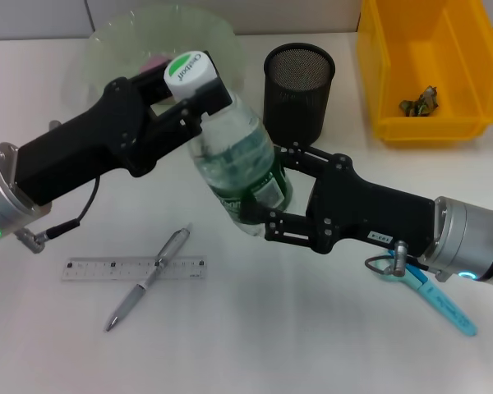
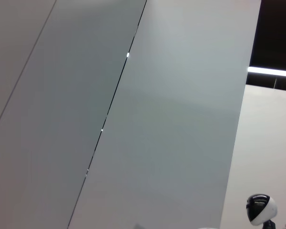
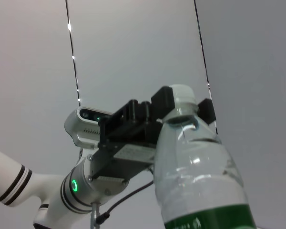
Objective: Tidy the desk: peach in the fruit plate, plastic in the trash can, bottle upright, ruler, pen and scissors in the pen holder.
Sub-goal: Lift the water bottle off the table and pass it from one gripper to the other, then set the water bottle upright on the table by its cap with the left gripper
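- Both grippers are clamped on the bottle (image 1: pixel 234 160), which is held tilted above the middle of the bench (image 1: pixel 312 345): the left gripper (image 1: pixel 199 100) is closed around the neck just under the white cap, and the right gripper (image 1: pixel 271 189) is closed around the lower body at the green label.
- The bottle's cap is pointed toward 11 o'clock, its base toward 5 o'clock.
- A white bench surface is seen beneath the arms.
- At 11 o'clock of the bottle a clear green fruit plate (image 1: pixel 107 45) is set near the back edge; something pink is seen in it, largely hidden behind the left gripper.
- A black mesh pen holder (image 1: pixel 299 86) is stood upright at 1 o'clock, and a yellow bin (image 1: pixel 378 74) at 2 o'clock with crumpled plastic (image 1: pixel 421 103) inside.
- At 7 o'clock a clear ruler (image 1: pixel 90 269) is laid flat, with a silver pen (image 1: pixel 148 279) lying across it.
- Blue-handled scissors (image 1: pixel 444 308) are partly hidden beneath the right arm at 4 o'clock.
- Grey wall panels with dark seams are shown in both wrist views.
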`<state>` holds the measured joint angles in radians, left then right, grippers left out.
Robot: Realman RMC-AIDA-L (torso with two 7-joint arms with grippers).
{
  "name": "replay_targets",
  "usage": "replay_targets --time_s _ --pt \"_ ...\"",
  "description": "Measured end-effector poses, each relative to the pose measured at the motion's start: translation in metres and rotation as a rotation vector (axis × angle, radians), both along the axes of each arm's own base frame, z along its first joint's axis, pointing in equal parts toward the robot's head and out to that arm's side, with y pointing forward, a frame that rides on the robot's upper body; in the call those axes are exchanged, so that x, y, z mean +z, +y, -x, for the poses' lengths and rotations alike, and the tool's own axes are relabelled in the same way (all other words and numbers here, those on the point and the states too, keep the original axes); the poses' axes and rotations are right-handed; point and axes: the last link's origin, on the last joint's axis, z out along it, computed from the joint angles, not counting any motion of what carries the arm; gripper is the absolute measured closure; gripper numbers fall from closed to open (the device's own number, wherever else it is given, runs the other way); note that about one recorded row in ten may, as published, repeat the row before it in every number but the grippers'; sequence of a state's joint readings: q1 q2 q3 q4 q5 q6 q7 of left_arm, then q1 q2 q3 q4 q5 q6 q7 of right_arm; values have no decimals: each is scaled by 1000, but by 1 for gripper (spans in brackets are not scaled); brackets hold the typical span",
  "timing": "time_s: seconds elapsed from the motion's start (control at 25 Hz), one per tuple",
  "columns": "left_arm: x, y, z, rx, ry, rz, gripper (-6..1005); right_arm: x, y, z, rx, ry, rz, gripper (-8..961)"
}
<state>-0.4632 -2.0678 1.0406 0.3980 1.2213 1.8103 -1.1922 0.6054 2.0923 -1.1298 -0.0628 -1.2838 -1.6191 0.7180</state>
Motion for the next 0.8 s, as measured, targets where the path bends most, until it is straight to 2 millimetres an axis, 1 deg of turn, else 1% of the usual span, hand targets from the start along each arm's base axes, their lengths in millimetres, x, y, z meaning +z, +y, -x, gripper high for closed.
replay_targets --time_s 0.08,0.28,0.32,0.44,0.76,0.8 --pt "5 2 -2 -8 -12 -19 550 0 0 -1 -2 -2 0 194" --pt "10 4 -4 -15 -14 -28 549 -1 -1 -3 -12 -10 0 194" --pt "16 6 -6 -26 -11 -38 548 -1 -1 -3 -15 -11 0 194" --pt "20 8 -7 -21 -16 -44 547 -1 -2 -4 -17 -11 1 201" --pt "21 9 -7 -18 -18 -48 545 -2 -4 -6 -27 -10 6 211" --pt "25 12 -5 -4 -22 -70 545 -2 -4 -6 -29 -9 6 211"
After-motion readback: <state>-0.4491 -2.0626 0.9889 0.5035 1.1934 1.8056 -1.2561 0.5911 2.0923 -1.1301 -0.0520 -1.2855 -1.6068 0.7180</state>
